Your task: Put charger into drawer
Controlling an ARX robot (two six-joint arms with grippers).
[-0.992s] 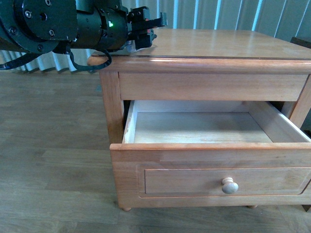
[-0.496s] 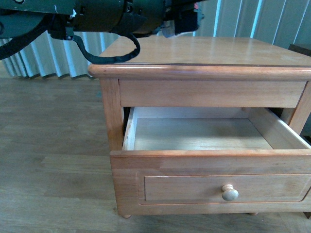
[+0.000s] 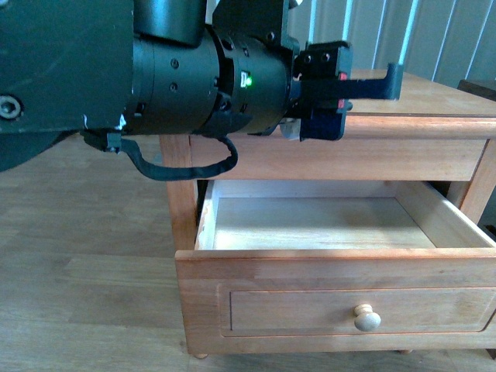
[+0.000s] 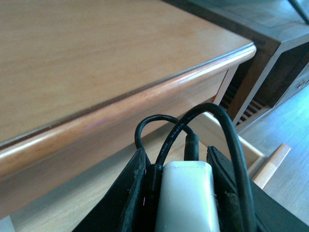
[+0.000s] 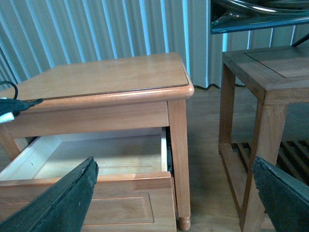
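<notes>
Left tool (image 3: 349,97) reaches level over open drawer (image 3: 333,263), clamping charger (image 4: 186,198).

Soft daylight, bluish cast, slight blur

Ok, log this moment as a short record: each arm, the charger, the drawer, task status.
left gripper: jaws shut on the charger, in front of the tabletop edge, over the drawer
cable: black, looping up from the charger
right gripper: open, holding nothing
drawer: pulled out, nothing visible inside
knob: untouched
status: charger not yet in the drawer
</notes>
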